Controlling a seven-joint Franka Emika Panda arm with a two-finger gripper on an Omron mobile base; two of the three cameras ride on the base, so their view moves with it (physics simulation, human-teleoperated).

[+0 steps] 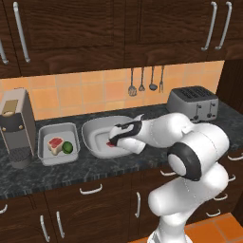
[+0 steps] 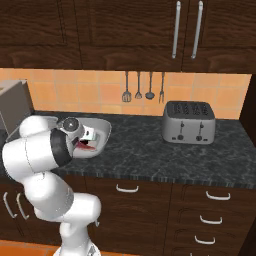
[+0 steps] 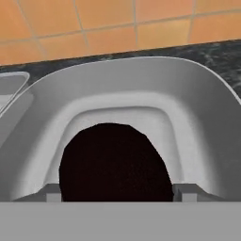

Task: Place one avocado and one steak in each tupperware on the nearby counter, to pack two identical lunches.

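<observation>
Two grey tubs sit side by side on the dark counter (image 1: 57,178) in the left base view. You see the small square tub (image 1: 58,144) at middle left, with a steak (image 1: 55,144) and a green avocado (image 1: 68,147) in it. The big oval tub (image 1: 97,135) is in the middle, and your gripper (image 1: 112,141) reaches down into it over something red. In the hand view, a round dark red thing (image 3: 113,162) sits between the two spread fingers, which seem to hold it.
</observation>
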